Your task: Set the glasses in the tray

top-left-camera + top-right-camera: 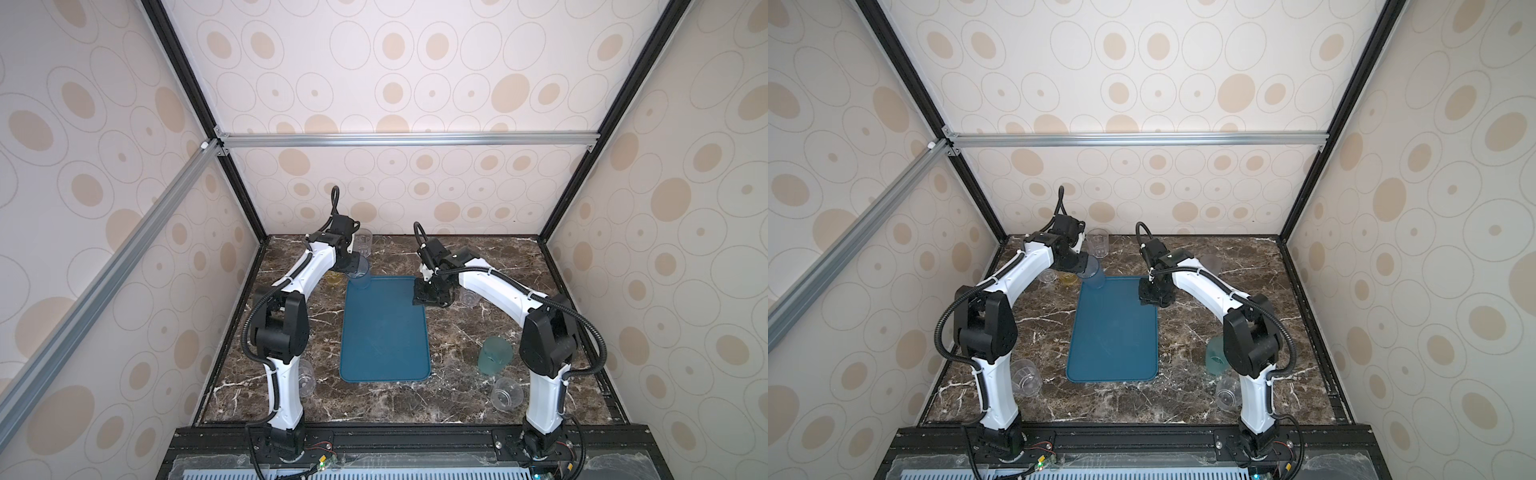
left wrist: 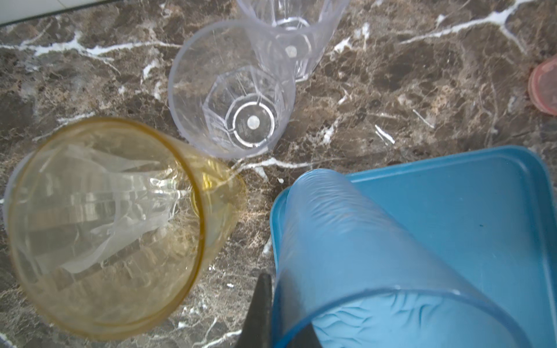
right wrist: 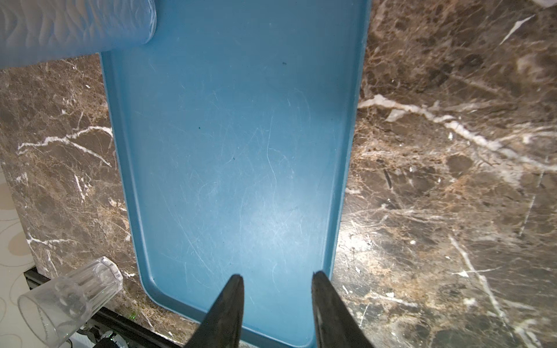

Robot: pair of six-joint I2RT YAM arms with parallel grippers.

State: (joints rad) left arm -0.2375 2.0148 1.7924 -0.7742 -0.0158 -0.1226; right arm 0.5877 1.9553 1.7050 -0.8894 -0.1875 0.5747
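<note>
Between the jaws of my left gripper (image 2: 280, 304), clenched on its rim wall, the frosted blue glass (image 2: 361, 241) leans, base over a corner of the tray (image 2: 482, 195). Light, thin, slick, I judge: a rim pinch suits it. My right gripper (image 3: 275, 278) gapes empty above the tray.

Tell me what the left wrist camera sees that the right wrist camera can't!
Only the left wrist view: a yellow glass, an upright clear glass, a second clear glass beside it, and the edge of a pink glass. Only the right wrist view: the right gripper, open over the tray, and a clear glass standing off the tray. Both: the frosted blue glass over a tray corner, the tray, and the marble table.
</note>
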